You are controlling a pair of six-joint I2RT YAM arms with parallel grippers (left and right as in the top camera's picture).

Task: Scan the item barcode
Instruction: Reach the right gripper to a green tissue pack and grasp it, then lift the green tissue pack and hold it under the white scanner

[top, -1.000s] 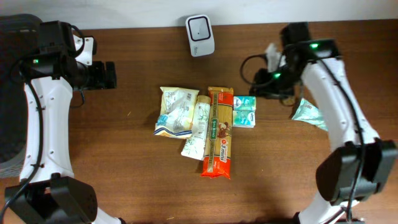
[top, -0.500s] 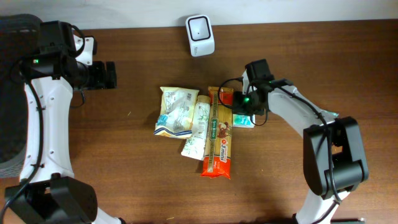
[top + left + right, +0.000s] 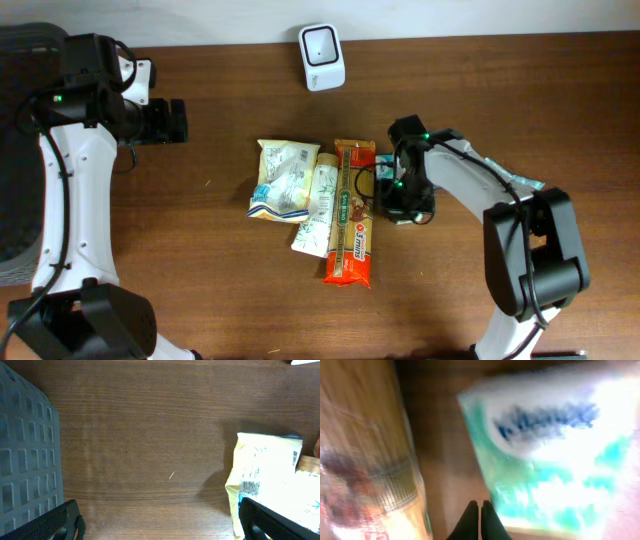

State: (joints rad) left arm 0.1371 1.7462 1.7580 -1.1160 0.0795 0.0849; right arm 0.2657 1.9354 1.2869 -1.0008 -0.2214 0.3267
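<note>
Packet of teal-and-white tissues [image 3: 560, 460] flat on brown tabletop [image 3: 200, 250], well apart from white scanner [image 3: 322, 43]; right end effector [image 3: 480, 515] pinched closed, empty, at packet's edge, seemingly for a pickup. Left end effector [image 3: 178, 120] spread wide, parked aside for clearance.

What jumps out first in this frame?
The right hand, shut, is down at the gap between the tissue pack and the pasta, mid-table. A white scanner sits at the far edge. The left hand hangs open at far left.
</note>
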